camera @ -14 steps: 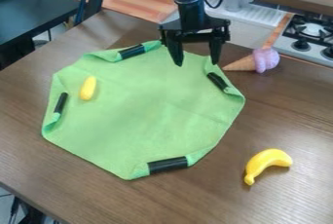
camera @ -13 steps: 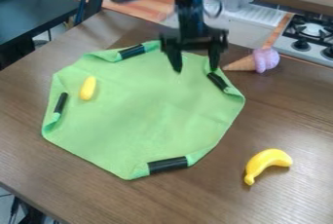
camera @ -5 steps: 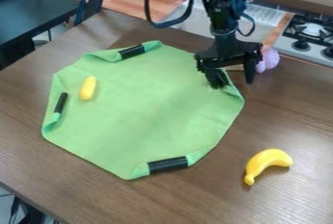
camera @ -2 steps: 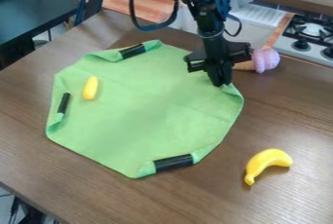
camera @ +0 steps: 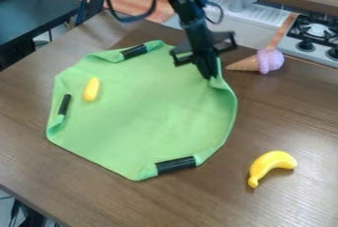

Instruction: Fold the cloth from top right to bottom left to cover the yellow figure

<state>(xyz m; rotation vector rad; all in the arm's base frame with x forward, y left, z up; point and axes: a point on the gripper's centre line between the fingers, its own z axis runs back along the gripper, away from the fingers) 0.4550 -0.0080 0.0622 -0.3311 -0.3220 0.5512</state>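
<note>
my gripper (camera: 210, 75) is pinched closed on the green cloth (camera: 142, 117) at its upper right edge, lifting it. the yellow figure (camera: 91, 89) lies on the cloth's upper left. starting the fold, i should next carry this edge toward lower left.
</note>
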